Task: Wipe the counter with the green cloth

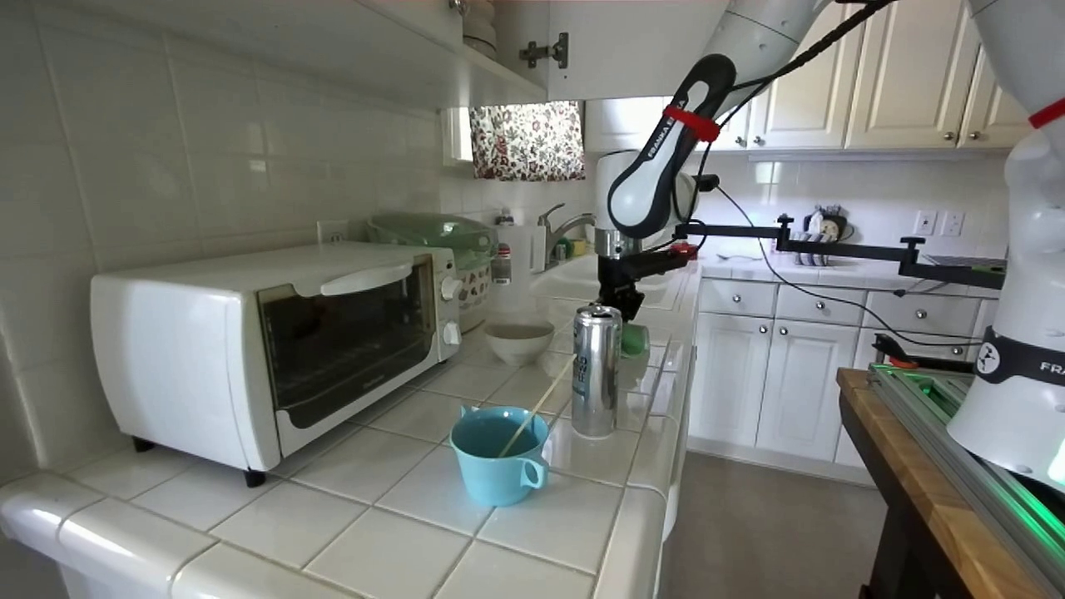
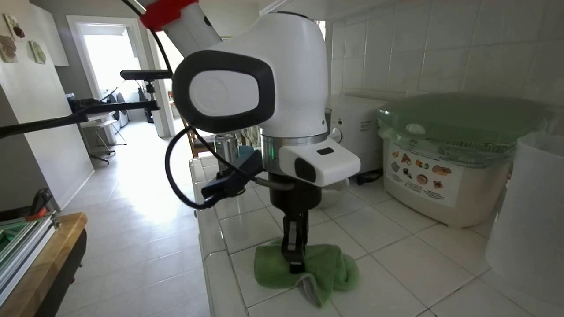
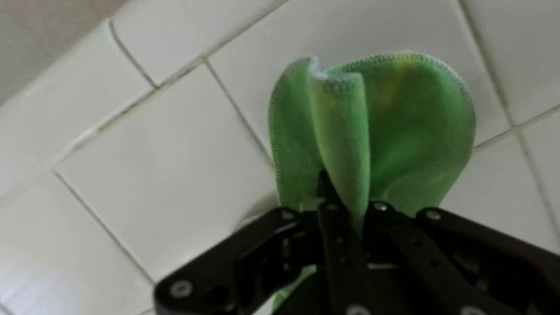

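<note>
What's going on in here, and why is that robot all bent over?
A robot arm is reaching down with a green cloth pinched in its pincer. The cloth is bunched up and seems to be resting on the white tiled counter. Its job is to wipe the counter, but these pictures can't show whether it's rubbing right now. Elsewhere on the counter, a silver can and a blue cup are standing upright.

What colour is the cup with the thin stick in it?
The cup is light blue, slightly turquoise; it shows best in an exterior view.
</note>
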